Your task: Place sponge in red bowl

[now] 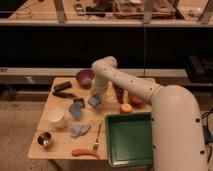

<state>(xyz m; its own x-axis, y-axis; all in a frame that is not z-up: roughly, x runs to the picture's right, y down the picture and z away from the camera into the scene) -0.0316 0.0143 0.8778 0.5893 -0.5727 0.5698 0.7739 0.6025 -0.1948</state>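
Note:
The purple bowl (84,77) stands at the back of the wooden table (60,150), left of the arm's elbow. My gripper (95,98) hangs from the white arm over the table's middle, in front and to the right of the bowl. It is shut on the sponge (94,102), a small blue square held tilted just above the tabletop. The fingers are mostly hidden behind the sponge and the wrist.
A blue object (76,110) and a crumpled blue cloth (79,130) lie left of and below the gripper. A white cup (57,118), a metal cup (45,140), a fork (97,137), an orange carrot-like item (85,153), a green tray (130,140), an orange fruit (126,107) and black items (63,86) are around.

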